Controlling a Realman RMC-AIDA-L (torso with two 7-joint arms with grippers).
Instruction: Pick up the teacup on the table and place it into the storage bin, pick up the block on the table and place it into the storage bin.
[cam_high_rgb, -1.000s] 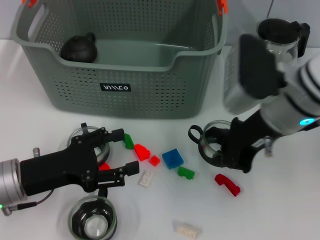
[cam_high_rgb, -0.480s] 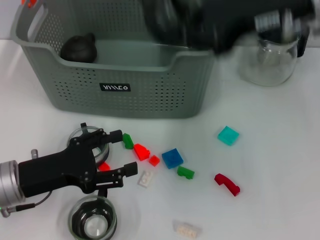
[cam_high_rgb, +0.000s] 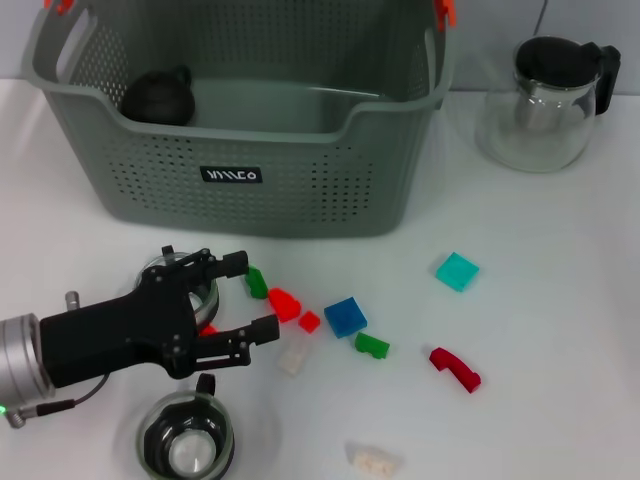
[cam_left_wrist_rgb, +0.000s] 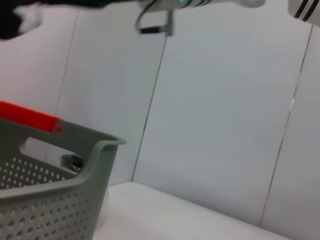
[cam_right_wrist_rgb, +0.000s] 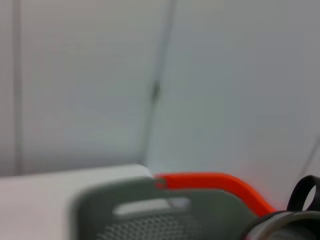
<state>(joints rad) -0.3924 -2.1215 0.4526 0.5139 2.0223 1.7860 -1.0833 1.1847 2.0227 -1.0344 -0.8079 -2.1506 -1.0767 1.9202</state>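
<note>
At the head view's lower left, the left gripper (cam_high_rgb: 248, 299) hangs spread wide over small blocks (cam_high_rgb: 284, 303) below the storage bin (cam_high_rgb: 300, 190).

The storage bin (cam_high_rgb: 300, 170) is a large grey perforated basket with a black label and orange clips, standing upright at the back of the table. A clear glass teacup (cam_high_rgb: 187, 443) stands upright near the front edge, another (cam_high_rgb: 185, 280) sits partly hidden further back. Small blocks lie scattered in front of the bin: blue (cam_high_rgb: 345, 316), teal (cam_high_rgb: 456, 271), green (cam_high_rgb: 371, 346), red (cam_high_rgb: 283, 303), white (cam_high_rgb: 373, 460)
</note>
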